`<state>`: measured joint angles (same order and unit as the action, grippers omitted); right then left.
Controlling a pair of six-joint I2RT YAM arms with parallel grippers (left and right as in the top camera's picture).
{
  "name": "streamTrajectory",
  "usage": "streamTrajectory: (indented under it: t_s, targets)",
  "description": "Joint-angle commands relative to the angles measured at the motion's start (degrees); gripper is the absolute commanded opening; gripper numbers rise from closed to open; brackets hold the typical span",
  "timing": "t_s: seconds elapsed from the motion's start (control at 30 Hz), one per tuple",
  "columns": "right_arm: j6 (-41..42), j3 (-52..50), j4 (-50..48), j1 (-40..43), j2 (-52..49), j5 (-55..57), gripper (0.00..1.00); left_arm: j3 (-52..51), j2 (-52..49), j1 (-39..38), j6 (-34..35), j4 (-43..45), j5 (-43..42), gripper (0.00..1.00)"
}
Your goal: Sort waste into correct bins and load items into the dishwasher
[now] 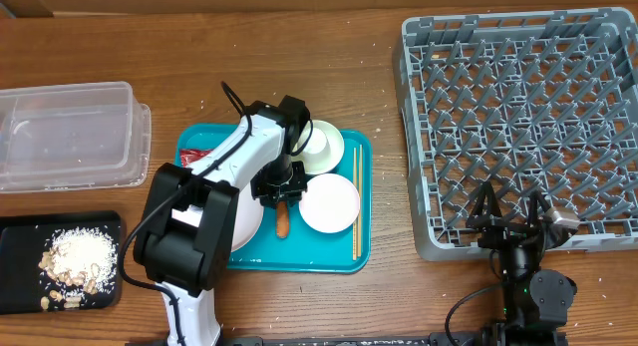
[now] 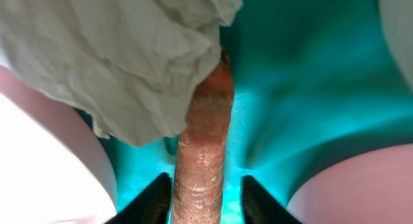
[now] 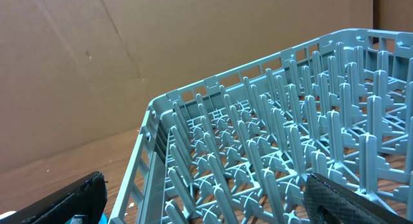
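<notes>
The orange-brown sausage stick (image 1: 283,222) lies on the teal tray (image 1: 329,251) between the pale plate (image 1: 244,221) and a white bowl (image 1: 330,203). My left gripper (image 1: 282,191) is lowered over it. In the left wrist view the sausage stick (image 2: 203,153) runs between the two black fingers of my left gripper (image 2: 205,201); the left one touches it and a thin strip of tray shows beside the right one. The crumpled white tissue (image 2: 116,56) lies over its far end. My right gripper (image 1: 513,211) hangs open at the dish rack's (image 1: 518,117) near edge, holding nothing.
A second white bowl (image 1: 321,147), the red wrapper (image 1: 195,157) and the chopsticks (image 1: 354,196) share the teal tray. The clear tub (image 1: 65,135) stands at the far left. Below it, the black tray (image 1: 20,236) holds pale scraps (image 1: 75,256).
</notes>
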<state>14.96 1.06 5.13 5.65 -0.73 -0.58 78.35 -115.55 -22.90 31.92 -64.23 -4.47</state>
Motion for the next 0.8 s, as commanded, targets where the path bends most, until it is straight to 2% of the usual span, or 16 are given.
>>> streamTrajectory:
  t_s: [0.0, 0.4, 0.47, 0.53, 0.6, 0.77]
  targets:
    - [-0.4, -0.6, -0.3, 0.3, 0.6, 0.5, 1.0, -0.6, -0.7, -1.6, -1.1, -0.2, -0.7, 0.27]
    - [-0.4, -0.6, -0.3, 0.3, 0.6, 0.5, 1.0, -0.6, -0.7, -2.3, 0.0, -2.3, 1.5, 0.27]
    - [-0.4, -0.6, -0.3, 0.3, 0.6, 0.5, 1.0, -0.6, -0.7, -2.3, 0.0, -2.5, 1.5, 0.24]
    - [-0.4, -0.6, -0.3, 0.3, 0.6, 0.5, 1.0, -0.6, -0.7, -2.3, 0.0, -2.8, 1.6, 0.1]
    - [-0.4, -0.6, -0.3, 0.3, 0.6, 0.5, 1.0, -0.6, -0.7, -2.3, 0.0, -3.2, 1.6, 0.05]
    - [-0.4, -0.6, -0.3, 0.3, 0.6, 0.5, 1.0, -0.1, -0.7, -2.2, 0.0, -4.9, 1.7, 0.04]
